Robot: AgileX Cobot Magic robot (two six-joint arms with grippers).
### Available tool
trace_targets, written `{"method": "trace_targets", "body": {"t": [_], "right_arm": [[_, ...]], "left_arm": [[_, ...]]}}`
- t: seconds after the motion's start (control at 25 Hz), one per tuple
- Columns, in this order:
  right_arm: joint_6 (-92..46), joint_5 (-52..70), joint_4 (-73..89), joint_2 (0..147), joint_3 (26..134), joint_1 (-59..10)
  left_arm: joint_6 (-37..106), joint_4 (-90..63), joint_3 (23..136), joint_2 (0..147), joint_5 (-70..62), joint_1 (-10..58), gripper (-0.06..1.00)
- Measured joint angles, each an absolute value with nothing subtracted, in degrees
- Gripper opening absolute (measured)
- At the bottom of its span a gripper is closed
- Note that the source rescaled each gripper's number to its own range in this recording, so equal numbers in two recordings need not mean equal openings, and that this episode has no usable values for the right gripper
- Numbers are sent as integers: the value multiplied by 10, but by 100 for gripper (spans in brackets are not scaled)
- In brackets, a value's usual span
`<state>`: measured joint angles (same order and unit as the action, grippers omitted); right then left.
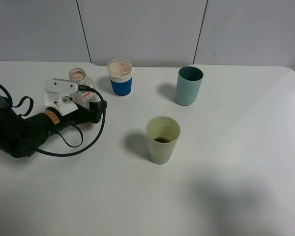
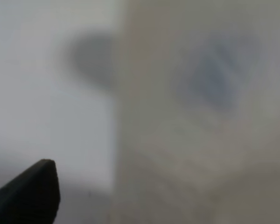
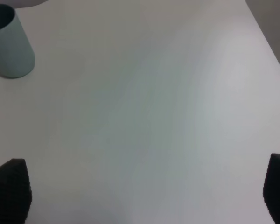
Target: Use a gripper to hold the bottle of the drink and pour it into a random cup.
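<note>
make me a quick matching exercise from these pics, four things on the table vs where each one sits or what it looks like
Things:
1. bottle of the drink
2. white cup with blue sleeve
3. teal tumbler
4. yellow-green cup

Descriptions:
A. nearest the front, a little brown liquid at the bottom
B. farthest right, near the back
C. at the left gripper, far left
D. back row, between the bottle and the teal one

Pairs: 1-C, 2-D, 3-B, 4-A

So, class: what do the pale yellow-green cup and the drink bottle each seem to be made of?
Pale yellow-green cup: likely matte plastic; opaque, thin rim, soft even sheen. Drink bottle: probably translucent plastic with a tan neck; its printed white-and-pink label looks like paper or film, hard to tell.
</note>
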<state>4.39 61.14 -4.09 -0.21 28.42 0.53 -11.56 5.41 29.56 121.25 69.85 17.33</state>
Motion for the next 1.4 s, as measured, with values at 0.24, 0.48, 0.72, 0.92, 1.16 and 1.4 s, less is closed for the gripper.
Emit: {"method": "trace_targets", "body": {"t": [0.24, 0.48, 0.72, 0.92, 1.16, 1.4], "right_arm": [[44, 611, -41, -2, 284, 5], [44, 611, -41, -2, 284, 5], [44, 611, -41, -2, 284, 5], [44, 611, -41, -2, 284, 5], [44, 611, -41, -2, 284, 5], [44, 611, -41, -2, 284, 5]], "left_arm": [[-118, 53, 285, 1147, 698, 173, 79], [-119, 38, 242, 1084, 697, 173, 79], [-145, 29, 206, 996, 697, 173, 79], [-183, 28, 193, 919, 697, 173, 79], [-221, 0, 192, 831, 697, 173, 86], [-191, -45, 191, 730, 664, 173, 86]]}}
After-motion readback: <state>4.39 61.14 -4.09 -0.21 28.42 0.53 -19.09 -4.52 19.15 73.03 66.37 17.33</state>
